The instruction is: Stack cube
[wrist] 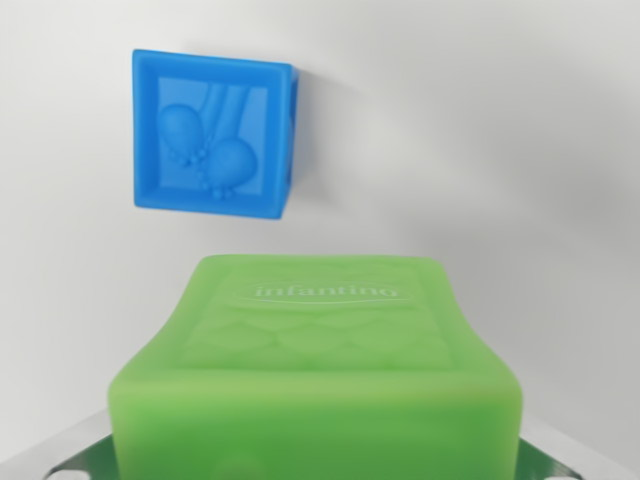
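From the wrist view I had the soft green rubber cube (pixel 320 380), with a brand name moulded into its face, filling the lower half of the frame and blurred by closeness. It sat right under the camera, between the metal parts of the gripper (pixel 315 455) that peeked out at the two bottom corners. The fingertips themselves were hidden behind the cube, so I judged the gripper to be clamped on it — it sat where a held thing sits — though I could not see the contact itself. The blue rubber cube (pixel 212 132), embossed with balloons on its upper face, lay on the plain white bench (pixel 520 150) towards the far left of what the camera showed, well clear of the green one and casting a soft shadow on its right side. I read this as the carry step: green cube in hand, blue cube waiting as the base. The next move, to my mind, called for shifting the arm forward and to the wrist view's left until the green cube hung squarely over the blue one — then lowering gently, since soft cubes could tip if set down off centre.
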Motion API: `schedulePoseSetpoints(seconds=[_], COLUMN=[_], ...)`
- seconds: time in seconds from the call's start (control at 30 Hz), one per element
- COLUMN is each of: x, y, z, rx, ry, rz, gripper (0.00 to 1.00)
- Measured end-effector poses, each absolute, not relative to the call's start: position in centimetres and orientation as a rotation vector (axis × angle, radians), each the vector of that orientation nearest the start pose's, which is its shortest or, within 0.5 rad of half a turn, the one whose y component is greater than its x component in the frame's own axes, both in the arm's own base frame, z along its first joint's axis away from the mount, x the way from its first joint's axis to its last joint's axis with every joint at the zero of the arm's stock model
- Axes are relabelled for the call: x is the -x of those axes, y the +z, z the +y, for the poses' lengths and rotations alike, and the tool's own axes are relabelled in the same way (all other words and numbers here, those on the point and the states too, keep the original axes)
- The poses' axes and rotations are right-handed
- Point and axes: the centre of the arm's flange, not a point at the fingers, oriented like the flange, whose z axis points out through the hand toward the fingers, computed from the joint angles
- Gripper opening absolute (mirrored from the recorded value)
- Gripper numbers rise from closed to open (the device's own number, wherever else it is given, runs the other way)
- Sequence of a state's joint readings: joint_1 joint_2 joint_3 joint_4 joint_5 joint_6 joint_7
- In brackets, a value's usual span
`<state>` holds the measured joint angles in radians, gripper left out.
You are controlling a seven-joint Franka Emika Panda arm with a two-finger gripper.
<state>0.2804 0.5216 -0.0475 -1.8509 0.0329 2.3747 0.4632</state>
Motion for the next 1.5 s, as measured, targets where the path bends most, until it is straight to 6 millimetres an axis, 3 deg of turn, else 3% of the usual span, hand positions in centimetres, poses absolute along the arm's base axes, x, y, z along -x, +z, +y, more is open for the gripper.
schedulePoseSetpoints(seconds=[1.1,1.5], x=[-64.6,-64.5], y=[24.2,20.5], z=[20.9,20.8], rx=[3.114,3.12], ry=[-0.006,0.006], rz=[0.408,0.411], gripper=[0.0,0.0])
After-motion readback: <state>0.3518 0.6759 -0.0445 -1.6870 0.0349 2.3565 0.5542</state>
